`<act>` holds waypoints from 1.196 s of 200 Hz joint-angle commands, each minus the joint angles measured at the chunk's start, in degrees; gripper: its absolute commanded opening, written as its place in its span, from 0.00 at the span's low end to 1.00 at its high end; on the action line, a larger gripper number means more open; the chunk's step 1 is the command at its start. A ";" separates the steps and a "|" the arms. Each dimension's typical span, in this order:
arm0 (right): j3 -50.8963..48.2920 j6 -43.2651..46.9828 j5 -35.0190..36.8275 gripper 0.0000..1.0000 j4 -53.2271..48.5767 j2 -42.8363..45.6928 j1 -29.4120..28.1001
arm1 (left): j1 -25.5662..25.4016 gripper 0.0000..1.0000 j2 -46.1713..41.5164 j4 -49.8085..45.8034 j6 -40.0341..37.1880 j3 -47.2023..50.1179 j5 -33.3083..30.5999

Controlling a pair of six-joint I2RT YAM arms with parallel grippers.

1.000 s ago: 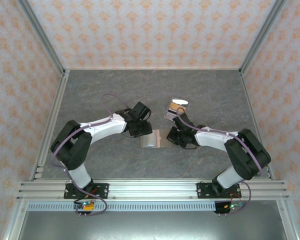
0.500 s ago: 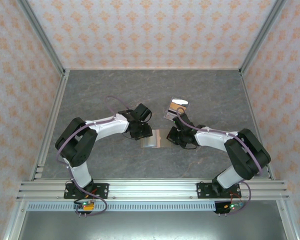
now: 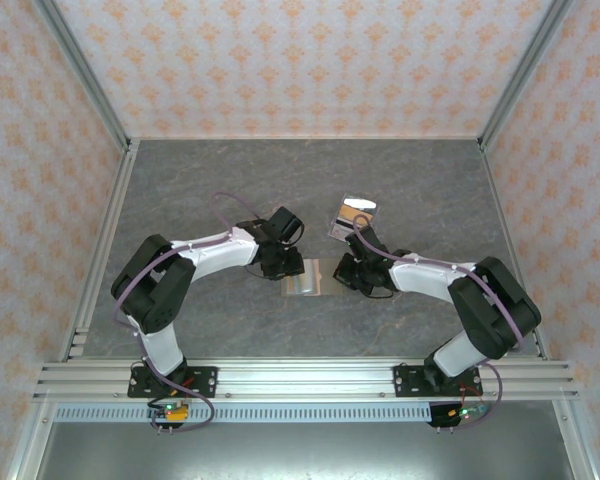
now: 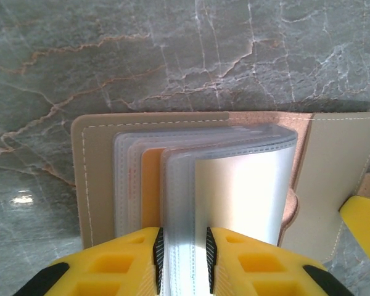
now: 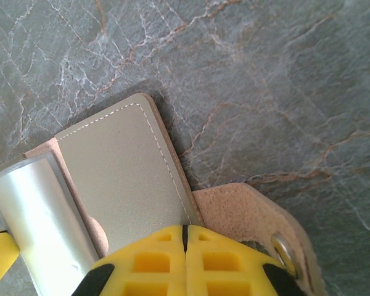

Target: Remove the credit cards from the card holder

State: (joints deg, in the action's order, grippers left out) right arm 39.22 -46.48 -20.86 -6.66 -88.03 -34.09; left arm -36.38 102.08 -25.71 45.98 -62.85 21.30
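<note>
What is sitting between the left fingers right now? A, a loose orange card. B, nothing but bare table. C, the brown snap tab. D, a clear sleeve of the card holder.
D: in the left wrist view a clear sleeve of the open card holder runs up between the two yellow left fingers, whose pads sit against it.

Bright, even light from above; small white glare spot on the tabletop [image 4: 21,199], soft shadow edging the card holder [image 4: 95,179], wrist views sharp.
</note>
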 commanded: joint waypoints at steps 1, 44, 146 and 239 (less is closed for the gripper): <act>-0.65 0.68 2.14 0.02 -0.55 -3.11 -0.18 | -0.72 0.28 -0.31 1.97 -1.50 -1.18 2.94; -0.69 0.59 2.17 0.02 -0.52 -3.04 -0.11 | -0.71 0.35 -0.72 3.87 -1.40 -0.71 5.22; -1.37 0.42 3.25 0.02 -0.72 -0.05 -0.11 | -0.80 0.38 -1.54 14.09 1.72 1.32 14.15; -4.71 2.55 11.97 0.13 -5.24 18.34 -0.02 | -2.82 0.47 2.71 17.66 3.66 -2.67 16.91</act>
State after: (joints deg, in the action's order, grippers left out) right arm 35.77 -45.28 -13.10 -9.80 -73.38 -34.09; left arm -38.63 103.33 -9.56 48.99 -63.42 37.12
